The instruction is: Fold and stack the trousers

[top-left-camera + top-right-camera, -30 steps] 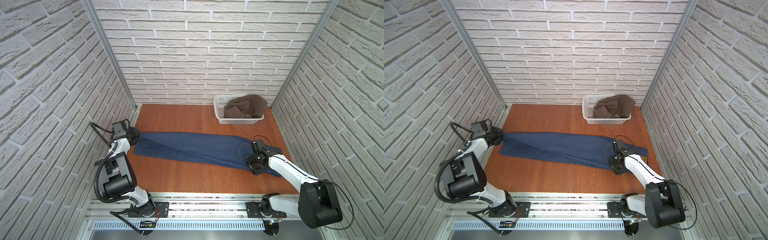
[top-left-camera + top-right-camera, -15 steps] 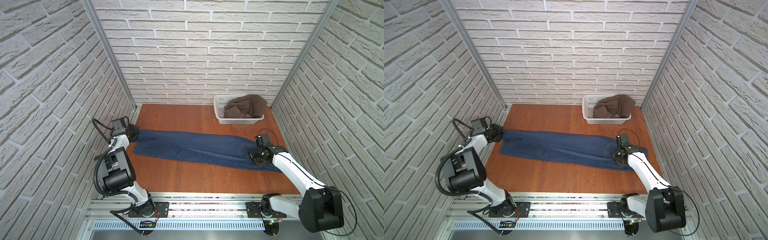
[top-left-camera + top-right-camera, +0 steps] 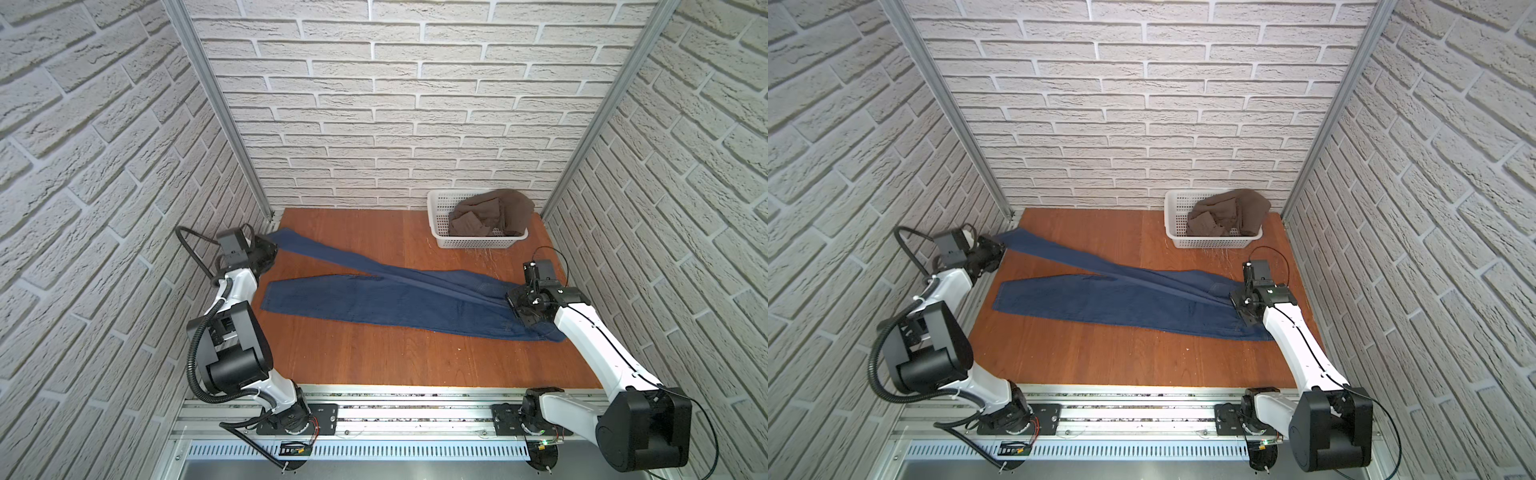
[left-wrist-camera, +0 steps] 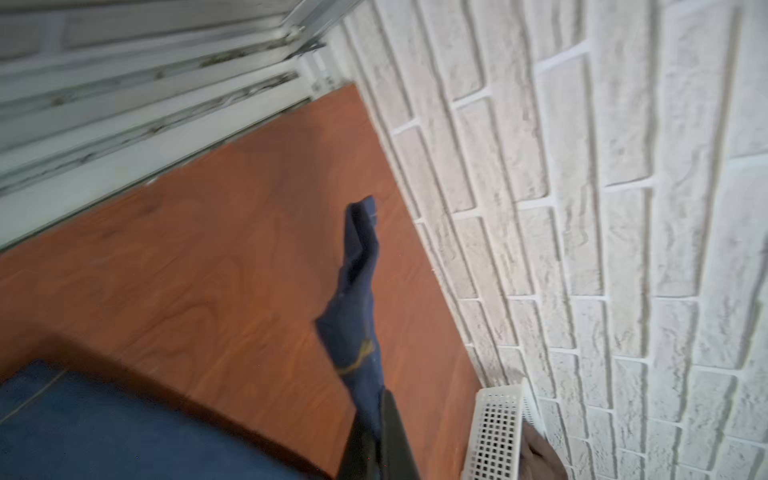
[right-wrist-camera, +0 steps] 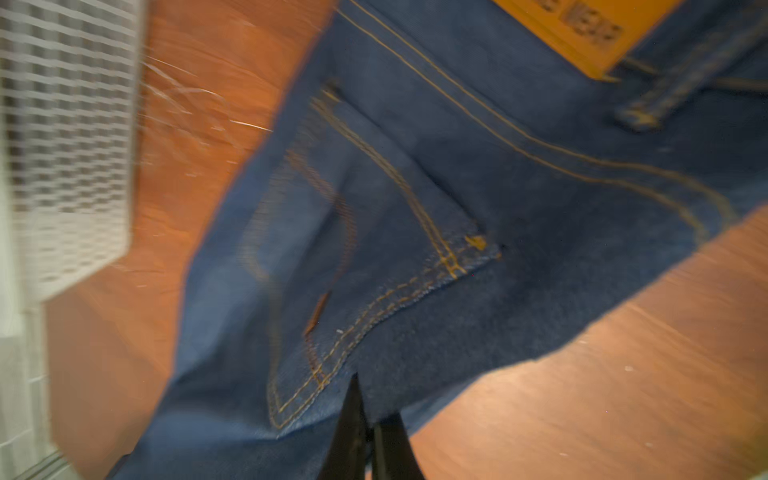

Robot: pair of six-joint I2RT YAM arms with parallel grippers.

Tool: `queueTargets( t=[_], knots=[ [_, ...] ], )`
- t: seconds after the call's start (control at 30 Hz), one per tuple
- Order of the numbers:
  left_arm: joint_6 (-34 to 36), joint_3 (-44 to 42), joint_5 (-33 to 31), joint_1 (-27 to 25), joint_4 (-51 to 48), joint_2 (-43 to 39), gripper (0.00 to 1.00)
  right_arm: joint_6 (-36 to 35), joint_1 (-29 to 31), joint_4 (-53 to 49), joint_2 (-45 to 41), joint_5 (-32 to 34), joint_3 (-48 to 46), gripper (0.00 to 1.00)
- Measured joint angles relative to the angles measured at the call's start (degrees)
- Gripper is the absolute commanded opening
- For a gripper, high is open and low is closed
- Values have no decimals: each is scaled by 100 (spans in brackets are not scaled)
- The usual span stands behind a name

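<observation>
One pair of dark blue trousers [image 3: 395, 303] lay across a brown table [image 3: 374, 365]. Their long axis ran side to side, with the cuffs toward the left arm and the waist toward the right arm.

The left gripper [image 3: 266, 251] was at the far left corner of the table. Its fingers [image 4: 390, 436] were pressed together, pinching one cuff, which hung past them in the left wrist view. The right gripper [image 3: 513, 301] was at the waist end. Its fingers [image 5: 353, 428] were also pressed together, nipping denim just below a back pocket [image 5: 365, 257] and not far from the tan patch [image 5: 582, 29].

One leg was raised and pulled taut in a straight band between the two grippers. It slanted from the far left down to the near right. The other leg lay flat on the table, on the near side of the raised one. The next move probably depended on this: the held leg had to travel toward the near side to land along the flat leg. The left arm was nearer the cuffs and the right arm nearer the waist.

Counted: one pair of trousers with two legs, two grippers, one white basket [image 3: 440, 224] at the far right, and one brown cloth [image 3: 494, 212] heaped in it, well apart from the trousers.
</observation>
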Motion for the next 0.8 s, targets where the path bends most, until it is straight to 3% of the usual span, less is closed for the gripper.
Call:
queueTargets(
  t=[0.1, 0.23, 0.57, 0.8],
  knots=[
    [-136, -1036, 2, 328, 247, 42, 0, -87, -31, -66, -50, 9, -280, 5],
    [-273, -1617, 39, 612, 361, 116, 0, -173, -122, -105, -157, 52, -468, 5],
    [-431, -1311, 365, 647, 503, 46, 0, -299, -157, -96, -195, -70, -525, 5],
    [-188, -1294, 372, 645, 299, -1054, 0, -385, -160, -44, -197, -136, -577, 5]
  ],
)
